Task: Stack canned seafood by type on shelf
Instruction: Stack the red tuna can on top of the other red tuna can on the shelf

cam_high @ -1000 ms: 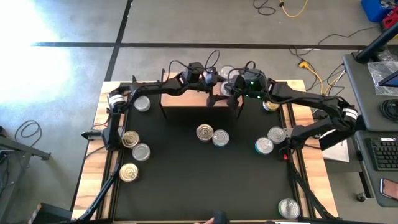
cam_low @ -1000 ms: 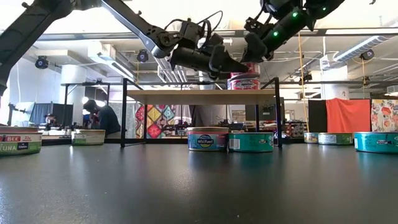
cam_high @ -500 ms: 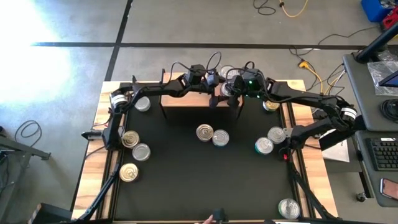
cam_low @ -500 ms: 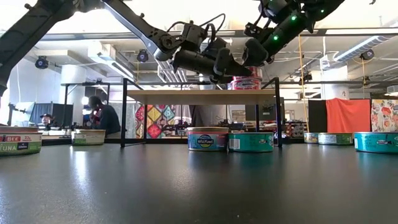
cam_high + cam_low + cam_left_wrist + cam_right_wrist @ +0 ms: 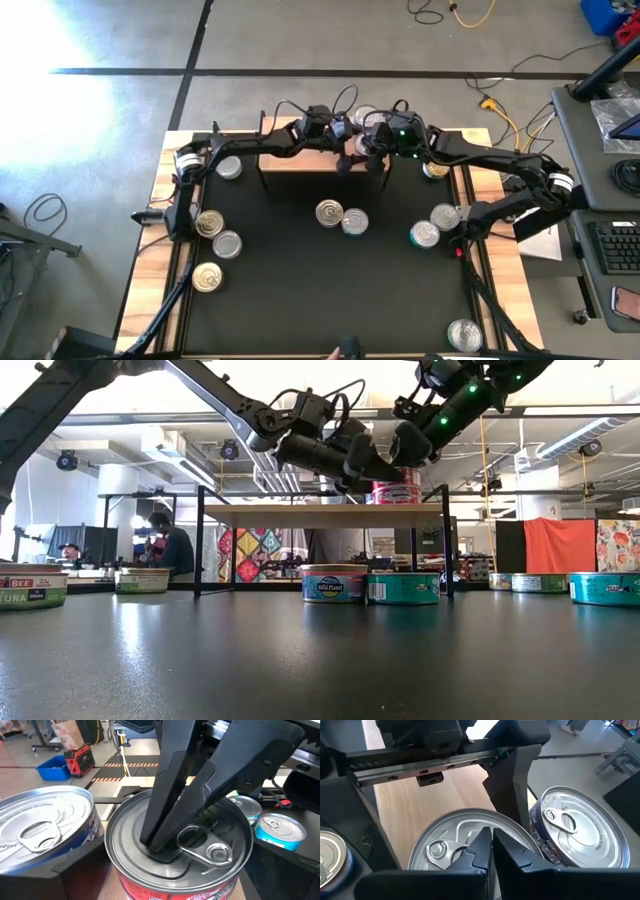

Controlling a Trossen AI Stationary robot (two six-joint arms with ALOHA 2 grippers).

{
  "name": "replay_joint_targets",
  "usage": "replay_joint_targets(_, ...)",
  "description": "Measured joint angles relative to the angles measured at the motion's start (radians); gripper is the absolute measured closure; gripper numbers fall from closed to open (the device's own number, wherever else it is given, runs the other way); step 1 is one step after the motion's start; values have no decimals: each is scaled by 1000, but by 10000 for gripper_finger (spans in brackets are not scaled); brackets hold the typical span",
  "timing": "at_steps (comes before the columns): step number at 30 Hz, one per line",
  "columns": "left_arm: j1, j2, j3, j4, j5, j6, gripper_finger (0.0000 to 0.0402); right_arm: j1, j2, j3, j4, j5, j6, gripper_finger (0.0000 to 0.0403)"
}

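Observation:
The shelf [image 5: 300, 160] stands at the table's far middle. On its right end sits a red-labelled tin [image 5: 175, 845] with a silver lid, seen too in the low view [image 5: 397, 491]. A blue-labelled tin [image 5: 570, 827] stands beside it on the shelf. My right gripper [image 5: 489, 836] is shut, its tips down on the red tin's lid. My left gripper [image 5: 445, 837] is open. One of its fingers [image 5: 512, 790] stands at each side of the red tin's top, and a gap shows on one side. My right gripper presses its shut fingertips [image 5: 160, 847] on the red tin's lid [image 5: 150, 865], right beside the pull ring [image 5: 192, 837]. The fingers slant down from the table's right side. The tin stands upright on the shelf's right end.
Loose tins lie on the black table: two at the middle [image 5: 330, 213], several at the left [image 5: 209, 223] and several at the right [image 5: 425, 235]. One lies near the front right corner [image 5: 462, 335]. A person [image 5: 165, 545] sits in the room behind.
My left gripper has turned a little at the wrist while staying over the shelf's right end. My right gripper has kept its shut tips on the red tin's lid. No tin has moved.

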Motion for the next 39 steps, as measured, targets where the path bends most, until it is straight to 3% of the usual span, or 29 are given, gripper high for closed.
replay_joint_targets(33,-33,-62,-3,-97,-24,-47,2,-2,-28,2,-38,2,-16,390)
replay_joint_targets(39,-34,-64,-3,-129,-17,-38,2,-2,-27,2,-53,-39,-18,390)
